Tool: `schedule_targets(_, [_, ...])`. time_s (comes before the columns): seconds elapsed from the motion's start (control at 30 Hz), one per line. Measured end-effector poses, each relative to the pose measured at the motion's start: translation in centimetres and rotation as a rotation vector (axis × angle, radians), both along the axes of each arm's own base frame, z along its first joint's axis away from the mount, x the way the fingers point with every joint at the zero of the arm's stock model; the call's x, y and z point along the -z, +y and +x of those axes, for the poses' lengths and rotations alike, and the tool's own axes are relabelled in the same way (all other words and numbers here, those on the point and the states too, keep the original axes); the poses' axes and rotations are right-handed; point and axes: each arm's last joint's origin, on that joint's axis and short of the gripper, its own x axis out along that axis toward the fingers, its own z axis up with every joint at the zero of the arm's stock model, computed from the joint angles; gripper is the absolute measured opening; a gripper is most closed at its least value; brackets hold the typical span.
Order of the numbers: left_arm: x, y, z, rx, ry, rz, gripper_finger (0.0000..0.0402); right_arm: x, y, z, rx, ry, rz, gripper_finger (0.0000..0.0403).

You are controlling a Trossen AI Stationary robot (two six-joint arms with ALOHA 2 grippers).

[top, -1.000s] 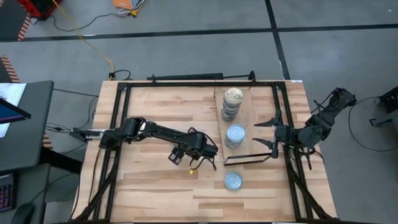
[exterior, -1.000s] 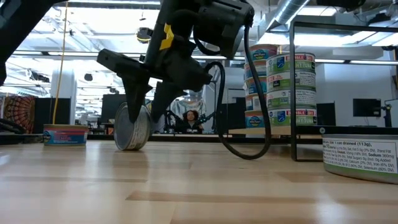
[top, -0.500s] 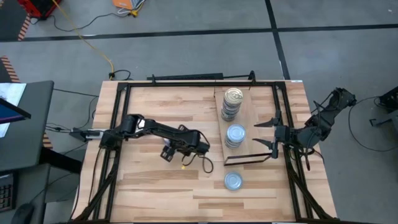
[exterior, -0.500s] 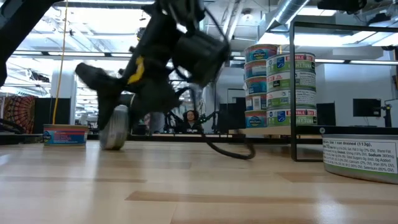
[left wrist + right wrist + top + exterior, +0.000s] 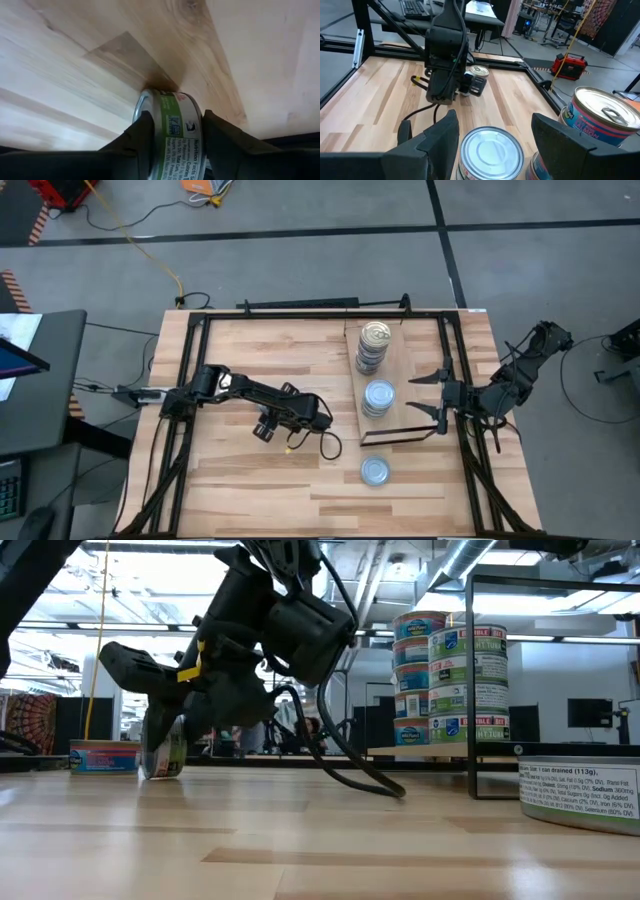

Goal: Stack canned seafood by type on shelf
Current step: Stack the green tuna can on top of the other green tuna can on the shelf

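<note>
My left gripper [image 5: 265,427] is low over the table's middle, left of the shelf [image 5: 402,360], shut on a green-labelled tin [image 5: 177,127] that stands on its edge [image 5: 165,752]. On the shelf stand a stack of gold-topped tins [image 5: 374,338] and a stack of silvery-topped tins [image 5: 379,397]. One more silvery tin [image 5: 374,471] lies flat on the table near the shelf's near end. My right gripper [image 5: 425,397] waits open at the shelf's right side, its fingers apart and pointing at the silvery stack, their tips short of it. My left gripper pinches the tin between its two fingers [image 5: 142,132], one on each flat face, with the labelled wall [image 5: 181,125] showing between them. The fingers slant down from the table's right. The tin is held on edge, its lower rim [image 5: 160,776] at the tabletop; whether it rests there I cannot tell.
A dark wire frame [image 5: 400,435] stands at the shelf's near end. Black rails [image 5: 190,380] run along the table's sides. The left arm's cable [image 5: 350,775] droops onto the wood. Another tin [image 5: 105,757] shows far off at the low view's left.
My left gripper has carried the tin toward the table's left edge, away from the shelf, staying low and tipping over further. The tin has stayed on edge in the shut fingers.
</note>
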Motion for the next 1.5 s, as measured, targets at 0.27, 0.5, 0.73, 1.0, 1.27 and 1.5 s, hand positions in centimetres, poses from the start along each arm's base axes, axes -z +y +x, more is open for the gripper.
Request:
schedule_targets(0.27, [-0.1,0.1,0.1,0.042,-0.008,0.050,0.0132,0.1,0.0,0.0,-0.001,0.009,-0.010,0.0277])
schedule_targets(0.5, [-4.8,-0.1,0.9,-0.042,-0.214,0.060,0.0132,0.2,0.0,0.0,0.000,0.017,-0.015,0.0277])
schedule_targets(0.73, [-13.3,-0.1,0.4,-0.282,-0.757,-0.051,0.0132,0.2,-1.0,-1.6,-0.007,0.010,0.047,0.0277])
schedule_targets(1.0, [-20.4,0.2,1.2,-0.482,-1.364,-0.285,0.0132,0.2,-2.2,-3.6,-0.033,-0.013,0.165,0.0277])
schedule_targets(1.27, [-22.1,-0.5,5.4,-0.462,-1.730,-0.569,0.0132,1.2,-3.7,-4.9,0.073,0.009,0.210,0.0277])
schedule_targets(1.5, [-20.0,0.8,8.9,-0.523,-1.839,-0.661,0.0132,1.9,-3.7,-4.9,0.074,0.019,0.198,0.0277])
